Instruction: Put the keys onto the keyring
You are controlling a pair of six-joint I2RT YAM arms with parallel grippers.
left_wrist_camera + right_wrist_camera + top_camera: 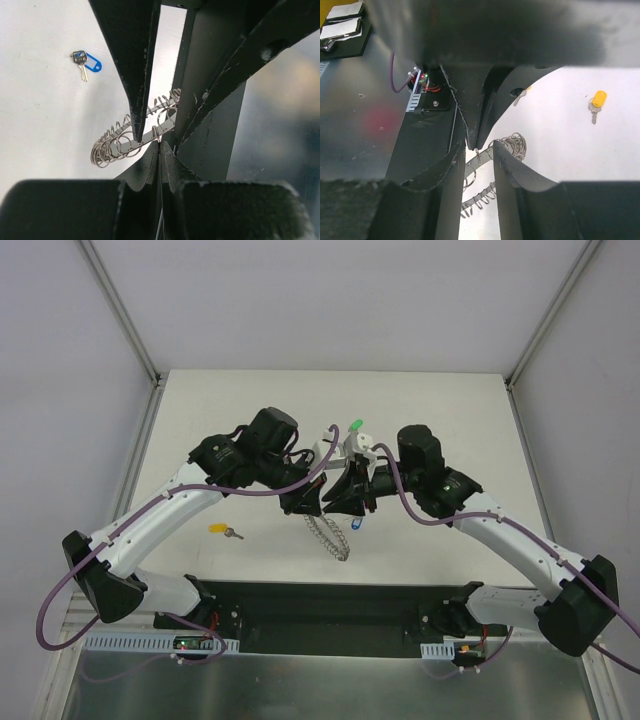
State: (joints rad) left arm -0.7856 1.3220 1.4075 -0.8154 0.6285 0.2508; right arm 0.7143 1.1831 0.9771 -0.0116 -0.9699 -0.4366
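Two black-and-white robot arms reach inward over a white table [250, 420] and meet near its middle; between them hangs a large silver-grey metal keyring [117, 145], a band edged with many small wire loops.

The left gripper [159, 144] is clenched, its two dark fingertips pinched together on one small wire loop at the edge of the keyring; the rest of the keyring trails away from that pinch, towards the arm bases in the overhead view.

The right gripper [480, 152] faces the left one tip to tip; its fingers [512, 167] stand apart with the keyring's band running between them; whether they press on the band cannot be told.

A small silver key with an open blue plastic head [86, 62] lies flat on the table, apart from the keyring and from both grippers; a silver key with a yellow head [596, 101] lies on the table on the left arm's side; a key with a green head [356, 425] lies beyond the grippers, towards the far edge; none of these three keys is touching the keyring.
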